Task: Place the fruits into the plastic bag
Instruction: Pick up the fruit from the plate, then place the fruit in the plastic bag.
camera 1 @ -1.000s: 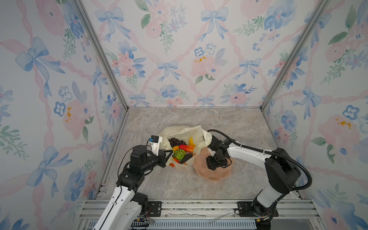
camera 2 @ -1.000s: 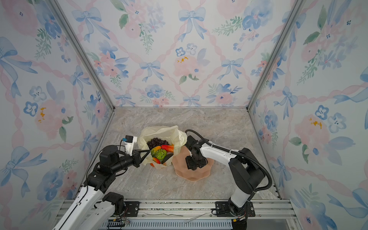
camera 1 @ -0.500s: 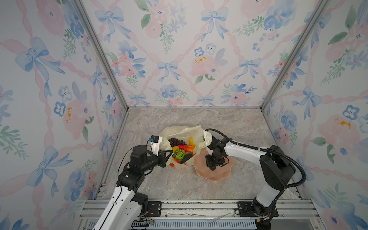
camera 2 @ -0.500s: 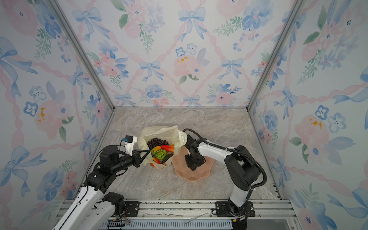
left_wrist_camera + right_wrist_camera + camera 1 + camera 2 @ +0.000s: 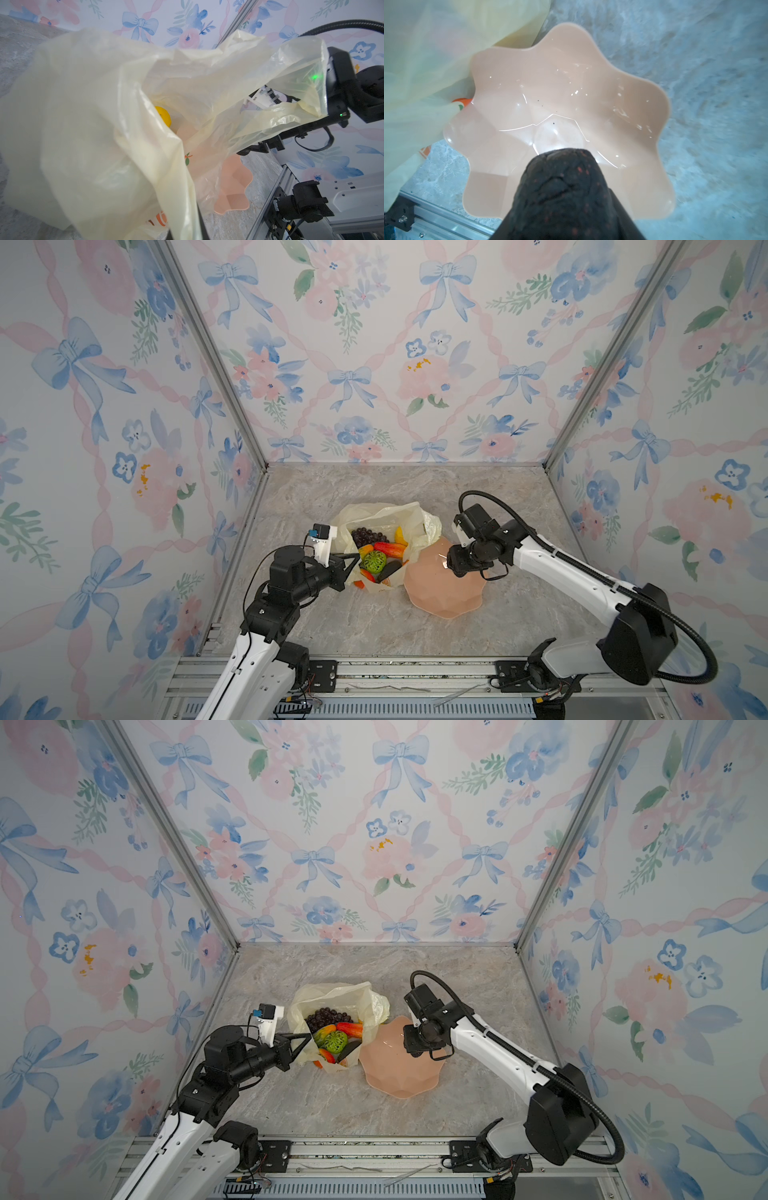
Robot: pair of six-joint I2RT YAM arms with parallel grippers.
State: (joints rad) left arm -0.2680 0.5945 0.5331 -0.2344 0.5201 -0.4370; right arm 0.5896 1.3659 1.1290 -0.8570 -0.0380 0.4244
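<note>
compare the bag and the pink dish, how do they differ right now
The bag is crinkly, pale yellow, translucent; the dish is smooth, pink, opaque, scalloped.
The bag holds fruits; the dish is empty.
The left pincer is shut on the bag's rim; the right pincer only hangs over the dish, gripping an avocado.
Both sit on the table, touching.

Both top views sit high at the front, looking down and inward at the whole bench [image 5: 374, 497], with near-identical framing. Left wrist cam is jammed right against the plastic bag [image 5: 93, 124], facing across toward the right arm [image 5: 340, 83]. Right wrist cam looks steeply down, close over the pink dish [image 5: 591, 83], which all four views share.
</note>
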